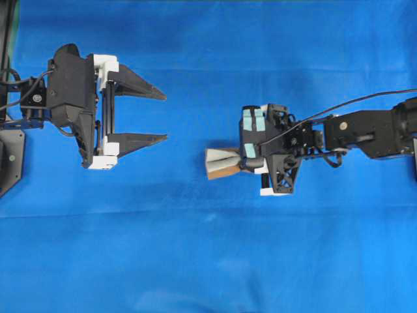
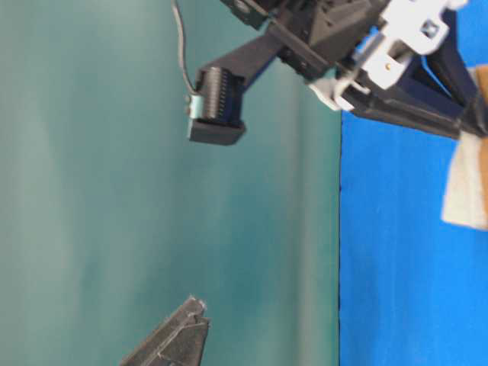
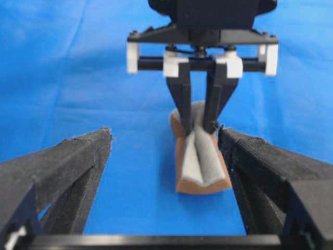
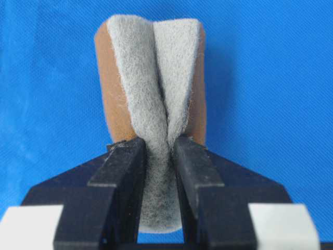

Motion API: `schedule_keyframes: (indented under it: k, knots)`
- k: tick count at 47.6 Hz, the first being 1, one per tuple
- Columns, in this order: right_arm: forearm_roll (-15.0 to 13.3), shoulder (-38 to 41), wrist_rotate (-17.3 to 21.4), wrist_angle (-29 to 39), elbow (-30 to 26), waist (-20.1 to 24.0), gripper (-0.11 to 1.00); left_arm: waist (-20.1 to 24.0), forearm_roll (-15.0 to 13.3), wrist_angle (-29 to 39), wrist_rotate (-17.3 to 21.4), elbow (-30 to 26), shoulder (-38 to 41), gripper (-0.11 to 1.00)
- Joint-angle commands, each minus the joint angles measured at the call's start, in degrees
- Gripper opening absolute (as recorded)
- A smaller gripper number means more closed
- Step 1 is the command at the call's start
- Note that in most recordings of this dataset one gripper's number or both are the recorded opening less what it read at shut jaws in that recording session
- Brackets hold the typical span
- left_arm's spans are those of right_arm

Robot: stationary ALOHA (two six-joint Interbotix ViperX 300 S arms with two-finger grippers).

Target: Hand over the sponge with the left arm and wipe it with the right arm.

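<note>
In the right wrist view the right hand (image 4: 158, 172) is clamped on the sponge (image 4: 156, 78), its two black fingers (image 4: 122, 177) pinching the grey fibrous top into a deep fold, the orange-brown layer bulging out at both sides; the sponge sticks out past the fingertips over the blue cloth (image 4: 270, 78) on the table; farther off, on the other side of the overhead view, the left hand (image 1: 163, 117) stands with its fingers wide apart and holding nothing, well clear of the sponge.
</note>
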Motion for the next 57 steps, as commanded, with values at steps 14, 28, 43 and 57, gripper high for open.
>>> schedule_keyframes:
  k: [14, 28, 43, 57]
  knots:
    - [0.2, 0.3, 0.1, -0.2, -1.2, 0.4, 0.26, -0.1, 0.0, -0.4, 0.1, 0.2, -0.7, 0.82]
    - [-0.5, -0.4, -0.9, -0.1, -0.5, -7.1, 0.25, -0.1, 0.1, -0.3, 0.3, 0.3, -0.7, 0.82]
    - [-6.4, -0.8, -1.0, 0.0, -0.5, -16.4, 0.25, 0.0, 0.0, -0.1, 0.3, 0.3, -0.7, 0.81]
    - [-6.9, -0.9, -0.1, 0.0, -0.4, -16.2, 0.25, 0.3, 0.1, -0.1, 0.4, 0.3, -0.7, 0.81]
